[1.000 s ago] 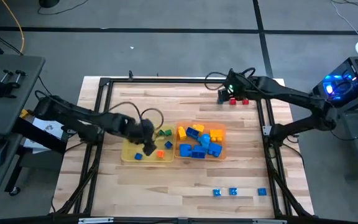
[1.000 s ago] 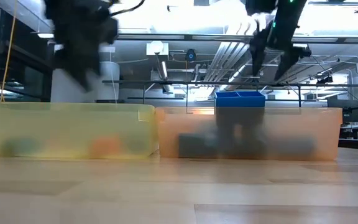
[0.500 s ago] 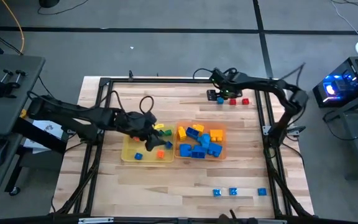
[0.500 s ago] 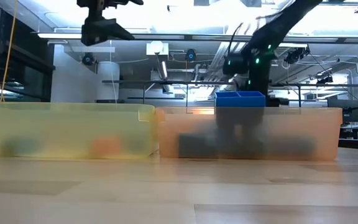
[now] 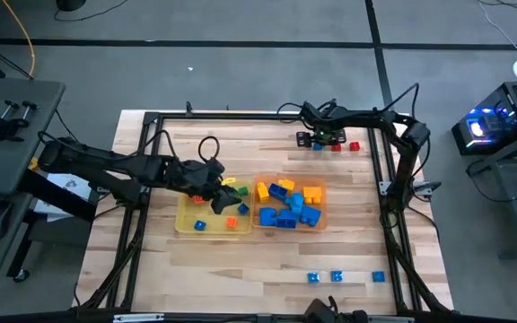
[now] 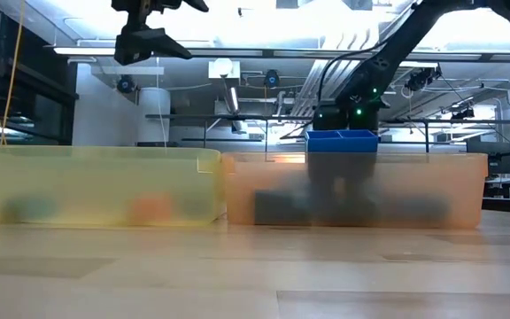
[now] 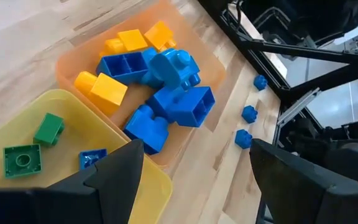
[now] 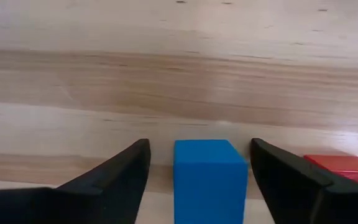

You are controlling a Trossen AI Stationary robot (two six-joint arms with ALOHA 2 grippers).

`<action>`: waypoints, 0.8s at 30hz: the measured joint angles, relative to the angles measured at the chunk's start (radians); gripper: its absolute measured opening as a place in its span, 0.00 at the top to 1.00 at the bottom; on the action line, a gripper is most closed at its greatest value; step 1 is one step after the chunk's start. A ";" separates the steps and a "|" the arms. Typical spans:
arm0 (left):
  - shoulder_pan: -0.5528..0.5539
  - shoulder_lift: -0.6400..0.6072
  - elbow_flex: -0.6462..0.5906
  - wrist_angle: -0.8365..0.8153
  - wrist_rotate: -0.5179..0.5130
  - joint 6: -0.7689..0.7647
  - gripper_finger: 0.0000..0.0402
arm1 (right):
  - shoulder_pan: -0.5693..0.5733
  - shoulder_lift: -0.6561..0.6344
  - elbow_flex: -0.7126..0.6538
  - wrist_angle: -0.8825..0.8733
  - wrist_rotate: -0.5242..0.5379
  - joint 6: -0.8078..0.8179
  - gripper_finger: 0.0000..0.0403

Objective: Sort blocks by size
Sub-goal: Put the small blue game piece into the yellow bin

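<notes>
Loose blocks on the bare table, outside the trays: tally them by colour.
blue blocks: 4 (three in a row, one between the open jaws of the right gripper)
red blocks: 2
total: 6

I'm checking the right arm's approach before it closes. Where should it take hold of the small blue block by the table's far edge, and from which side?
Grip the small blue plastic block across its two flat side faces, coming straight down from above. The right pincer already straddles it, open, one finger on each side. The red block sits just beyond one finger, so a narrow squeeze seems safest.
</notes>
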 joint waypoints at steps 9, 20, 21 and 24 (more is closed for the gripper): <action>0.000 -0.114 0.000 0.068 0.098 0.111 0.30 | 0.007 -0.048 -0.007 -0.034 0.024 -0.071 0.65; 0.001 -0.493 0.001 0.121 -0.193 0.324 0.30 | 0.166 -0.356 -0.004 0.241 -0.120 -0.145 0.68; 0.001 -0.512 0.001 0.121 -0.216 0.336 0.30 | 0.207 -0.359 -0.004 0.292 -0.133 -0.128 0.68; 0.001 -0.550 0.001 0.115 -0.258 0.366 0.30 | 0.345 -0.336 -0.004 0.444 -0.146 -0.065 0.68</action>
